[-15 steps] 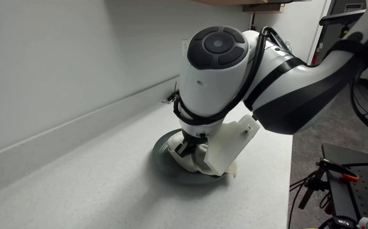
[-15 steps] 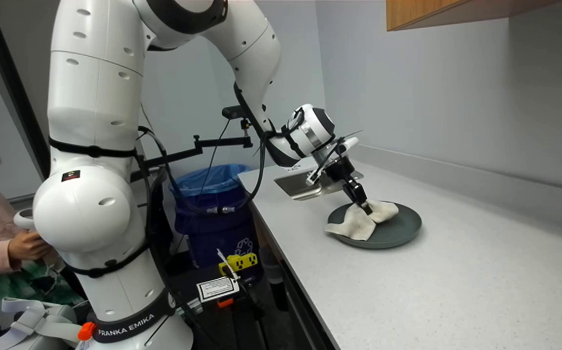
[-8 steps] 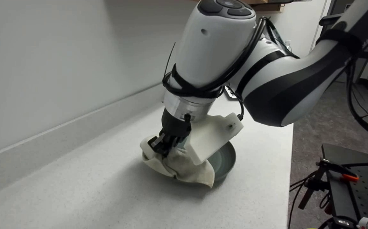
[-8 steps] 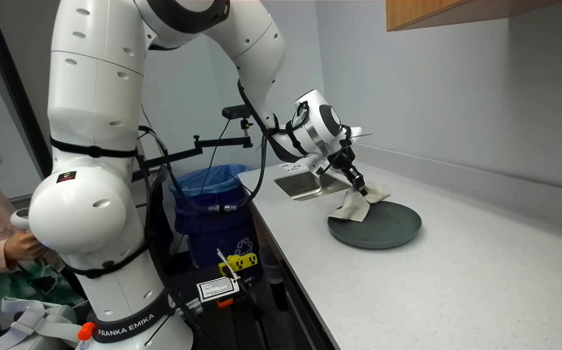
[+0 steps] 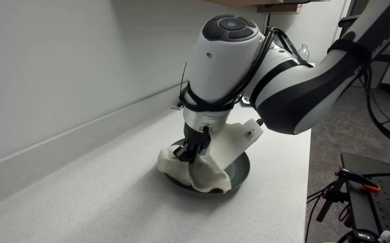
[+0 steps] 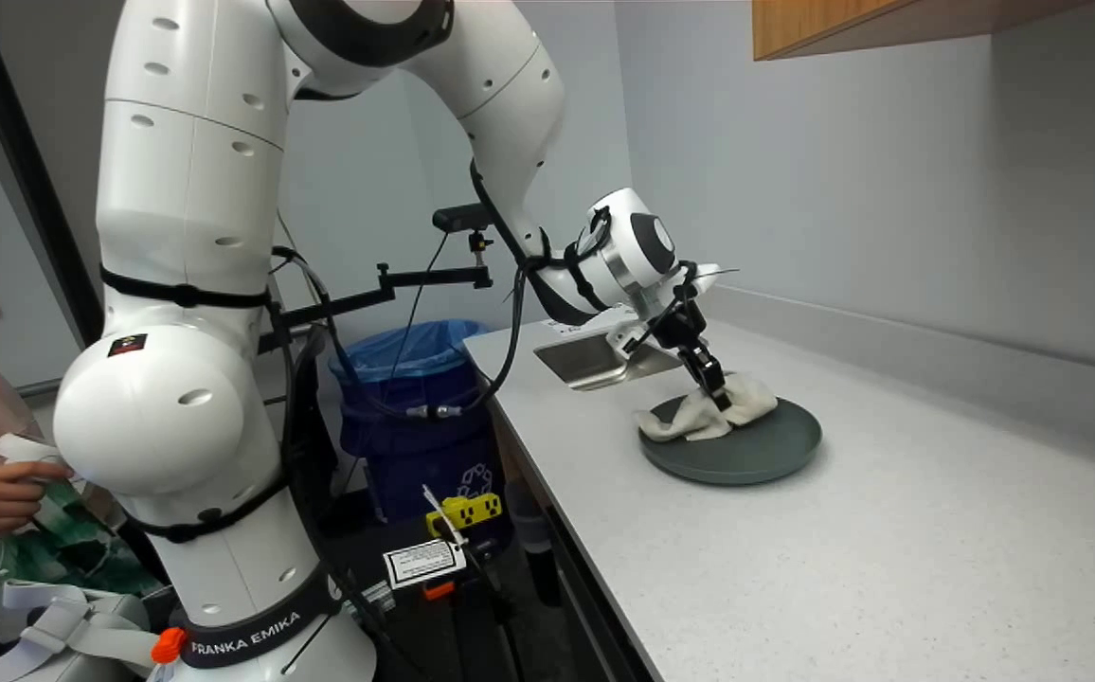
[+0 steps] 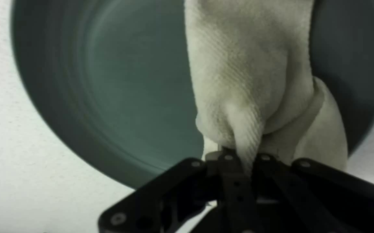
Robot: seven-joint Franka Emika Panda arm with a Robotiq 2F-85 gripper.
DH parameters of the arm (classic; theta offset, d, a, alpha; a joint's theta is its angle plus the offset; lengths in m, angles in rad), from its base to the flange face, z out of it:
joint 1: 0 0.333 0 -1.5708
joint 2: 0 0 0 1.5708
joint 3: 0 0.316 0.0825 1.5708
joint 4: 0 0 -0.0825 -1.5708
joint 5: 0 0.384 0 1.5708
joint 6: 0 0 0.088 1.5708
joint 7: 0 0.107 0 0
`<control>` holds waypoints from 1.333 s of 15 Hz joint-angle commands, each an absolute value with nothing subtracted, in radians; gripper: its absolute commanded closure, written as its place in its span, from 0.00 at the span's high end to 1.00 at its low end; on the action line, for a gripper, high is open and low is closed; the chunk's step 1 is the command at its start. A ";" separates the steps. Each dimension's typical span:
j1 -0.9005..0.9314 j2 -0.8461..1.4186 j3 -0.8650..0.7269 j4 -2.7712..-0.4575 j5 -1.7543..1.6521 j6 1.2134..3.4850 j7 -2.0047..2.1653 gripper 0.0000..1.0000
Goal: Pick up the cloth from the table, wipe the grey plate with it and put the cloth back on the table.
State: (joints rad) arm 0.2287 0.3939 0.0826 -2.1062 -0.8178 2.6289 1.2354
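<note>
The dark grey-green plate (image 5: 241,168) lies on the white countertop and also shows in an exterior view (image 6: 784,447). The cream cloth (image 5: 173,168) hangs bunched from my gripper (image 5: 185,156) and spreads over part of the plate; one corner overhangs the rim in an exterior view (image 6: 654,425). My gripper (image 6: 720,400) points down at a tilt over the plate. In the wrist view the cloth (image 7: 251,61) covers the right part of the plate (image 7: 135,81), and a fold is pinched between the fingers of my gripper (image 7: 245,158). The fingertips are partly hidden by cloth.
A steel sink (image 6: 590,365) is set in the countertop (image 6: 888,549) beyond the plate. A wall (image 5: 63,84) runs along the back, with a small dark metal item (image 5: 178,106) at its foot. A wooden cabinet (image 6: 851,28) hangs above. A black cart (image 5: 377,202) stands beside the counter.
Half a second ago the gripper had lifted and shifted the cloth toward the plate's far, sink-side rim; now it is lower and further back over the plate. The plate has not visibly moved.
</note>
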 commanded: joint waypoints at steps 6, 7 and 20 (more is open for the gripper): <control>0.304 0.298 -0.013 -2.112 -1.115 2.247 1.474 0.02; 0.296 0.295 0.002 -2.110 -1.135 2.200 1.486 0.02; 0.238 0.359 0.157 -2.094 -1.020 2.480 1.418 0.02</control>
State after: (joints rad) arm 0.2734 0.3601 0.1315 -2.1078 -1.0686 2.3481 1.4563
